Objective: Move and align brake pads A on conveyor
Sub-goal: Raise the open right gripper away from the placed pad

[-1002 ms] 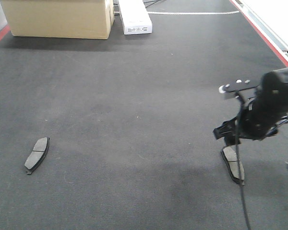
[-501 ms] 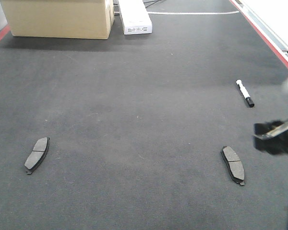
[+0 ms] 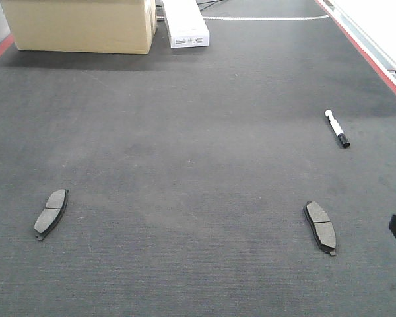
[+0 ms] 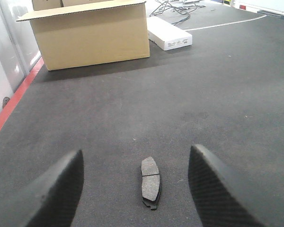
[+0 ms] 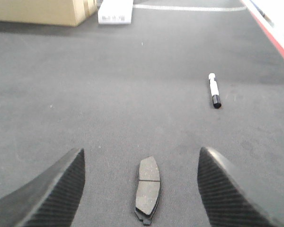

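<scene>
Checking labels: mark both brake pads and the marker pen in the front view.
Brake pad near pen (image 3: pixel 320 228): front view, middle of its top face.
Other brake pad (image 3: pixel 50 212): front view, middle of its top face.
Marker pen (image 3: pixel 333 124): front view, white barrel.

I can't read any text here. The white box (image 3: pixel 183 20) at the far end of the conveyor (image 3: pixel 185 165) has a small label (image 3: pixel 188 41) with dark print on its near face, but the lettering is too small and blurred to make out in any of my views.
</scene>
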Motion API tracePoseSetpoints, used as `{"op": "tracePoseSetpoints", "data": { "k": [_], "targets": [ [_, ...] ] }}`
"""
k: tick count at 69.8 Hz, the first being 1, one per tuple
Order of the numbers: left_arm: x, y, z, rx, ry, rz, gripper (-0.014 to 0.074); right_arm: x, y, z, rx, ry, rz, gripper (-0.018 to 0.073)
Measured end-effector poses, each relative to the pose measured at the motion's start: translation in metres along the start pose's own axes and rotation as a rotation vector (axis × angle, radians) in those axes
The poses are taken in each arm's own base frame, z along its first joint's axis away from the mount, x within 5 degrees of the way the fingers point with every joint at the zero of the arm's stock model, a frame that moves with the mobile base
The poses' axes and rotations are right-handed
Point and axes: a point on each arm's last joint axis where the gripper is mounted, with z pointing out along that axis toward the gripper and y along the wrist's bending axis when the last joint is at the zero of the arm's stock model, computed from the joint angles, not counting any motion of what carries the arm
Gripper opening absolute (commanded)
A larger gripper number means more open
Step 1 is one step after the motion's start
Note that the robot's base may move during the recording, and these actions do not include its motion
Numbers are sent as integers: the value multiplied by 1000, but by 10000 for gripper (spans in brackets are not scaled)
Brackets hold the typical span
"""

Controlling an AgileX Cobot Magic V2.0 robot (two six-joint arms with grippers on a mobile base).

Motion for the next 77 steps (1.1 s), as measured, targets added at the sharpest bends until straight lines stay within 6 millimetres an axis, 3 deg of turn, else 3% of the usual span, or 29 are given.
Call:
{"op": "tracePoseSetpoints", "data": {
  "k": [19, 77],
  "targets": [
    [0, 0, 0, 0, 0, 0, 470, -5, 0, -6, -4, -91, 1, 494],
    [0, 0, 0, 0, 0, 0, 470, -5, 0, -6, -4, -91, 1, 494]
  ]
}}
